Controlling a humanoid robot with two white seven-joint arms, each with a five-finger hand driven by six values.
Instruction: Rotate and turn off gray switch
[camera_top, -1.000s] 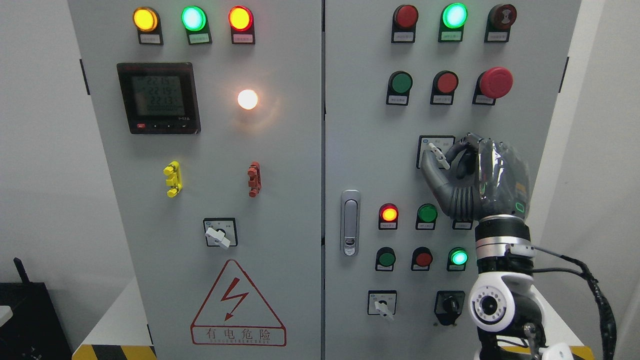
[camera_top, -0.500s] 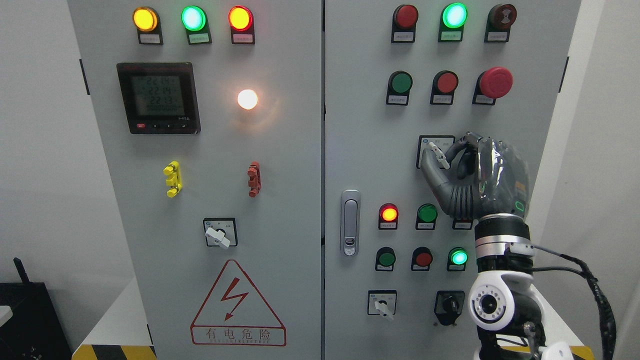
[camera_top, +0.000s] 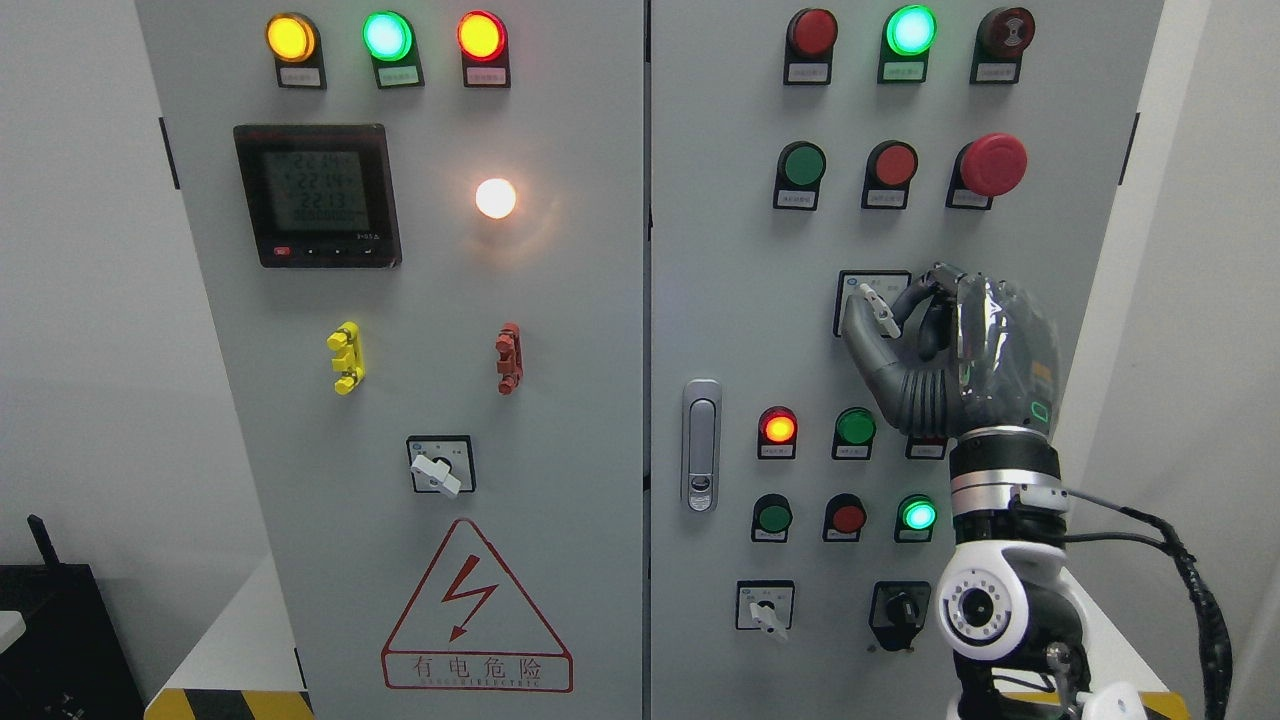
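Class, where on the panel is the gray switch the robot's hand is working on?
In the head view, the gray switch sits mid-height on the right door, below the red mushroom button, pinched by the right hand.

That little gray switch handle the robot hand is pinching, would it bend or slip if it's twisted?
Probably stiff: the gray switch handle looks like a short molded lever on a fixed plate. It likely only turns about its pivot. Being small and smooth, it might slip from the right hand, which pinches it with thumb and fingers.

The right hand (camera_top: 950, 350) is raised against the right door of the gray cabinet (camera_top: 700, 250), its thumb and fingers (camera_top: 915, 295) pinched on the white lever of the gray switch (camera_top: 878, 308). The lever tilts toward the upper left. Below the hand, a red lamp (camera_top: 778, 428) and a green lamp (camera_top: 917, 514) glow.
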